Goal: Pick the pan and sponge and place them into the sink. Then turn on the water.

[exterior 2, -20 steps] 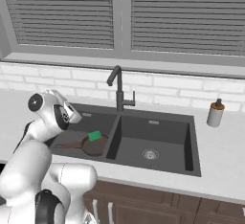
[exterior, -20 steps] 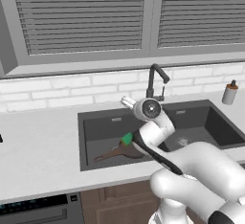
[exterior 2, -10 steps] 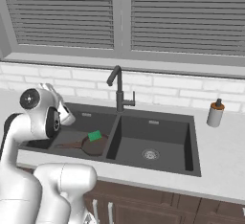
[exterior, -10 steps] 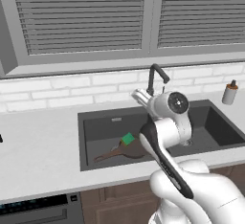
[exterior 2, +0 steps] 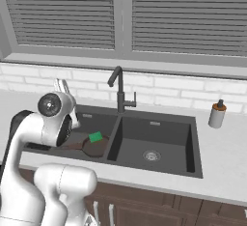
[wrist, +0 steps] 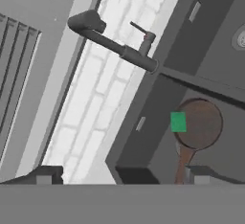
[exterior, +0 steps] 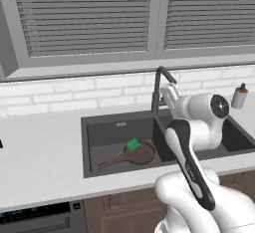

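The brown pan (exterior: 135,155) lies in the left basin of the dark grey sink (exterior: 102,130), its handle pointing to the front left. The green sponge (exterior: 133,144) rests on the pan's rim. In the right base view the pan (exterior 2: 94,146) and sponge (exterior 2: 95,136) lie in that same basin. My gripper (exterior: 168,93) hangs open and empty beside the dark gooseneck faucet (exterior: 159,85), above the divider between the basins. The hand view looks down on the faucet (wrist: 111,42), sponge (wrist: 178,121) and pan (wrist: 202,124), between spread fingertips (wrist: 46,175). No water is in view at the spout.
A small brown-capped soap bottle (exterior: 239,96) stands on the counter right of the sink. The right basin (exterior 2: 152,143) holds a round silver drain. A white brick wall and a shuttered window run behind the faucet (exterior 2: 119,90). An oven top shows at the lower left.
The arm has swung right and the hand has lifted from over the left basin to beside the faucet. Pan and sponge have stayed put. The jaws have stayed open.
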Robot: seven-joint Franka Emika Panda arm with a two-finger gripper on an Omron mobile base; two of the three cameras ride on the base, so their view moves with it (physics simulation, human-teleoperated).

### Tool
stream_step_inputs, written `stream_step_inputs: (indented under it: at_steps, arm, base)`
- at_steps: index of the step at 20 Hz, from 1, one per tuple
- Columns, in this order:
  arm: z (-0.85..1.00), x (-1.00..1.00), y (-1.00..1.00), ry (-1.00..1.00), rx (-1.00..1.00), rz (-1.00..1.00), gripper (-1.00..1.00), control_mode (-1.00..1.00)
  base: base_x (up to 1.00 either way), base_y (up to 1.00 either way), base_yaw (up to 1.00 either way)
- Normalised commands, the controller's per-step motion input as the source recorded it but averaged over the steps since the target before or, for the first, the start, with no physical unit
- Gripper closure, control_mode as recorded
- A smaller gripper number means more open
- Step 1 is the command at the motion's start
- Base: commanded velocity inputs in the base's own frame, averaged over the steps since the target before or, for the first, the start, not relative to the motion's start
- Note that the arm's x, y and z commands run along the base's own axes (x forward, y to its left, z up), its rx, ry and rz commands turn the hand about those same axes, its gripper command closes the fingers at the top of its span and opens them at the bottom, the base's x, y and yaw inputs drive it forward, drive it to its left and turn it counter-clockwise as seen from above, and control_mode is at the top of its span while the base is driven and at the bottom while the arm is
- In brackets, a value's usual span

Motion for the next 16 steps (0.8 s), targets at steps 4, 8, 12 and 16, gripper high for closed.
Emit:
stream_step_inputs:
  at_steps: [4, 8, 12, 16]
  arm:
    - [0.01, -0.09, -0.6, -0.03, 0.36, -0.12, -1.0, -1.0]
    - [0.0, -0.07, -0.64, 0.0, 0.38, -0.13, -1.0, -1.0]
    - [0.0, 0.0, -0.5, 0.0, 0.37, -0.17, -1.0, -1.0]
    - [0.0, 0.0, -0.54, 0.01, 0.35, -0.16, -1.0, -1.0]
  base:
    - [0.0, 0.0, 0.0]
    - [0.0, 0.0, 0.0]
    - [0.0, 0.0, 0.0]
    - [0.0, 0.0, 0.0]
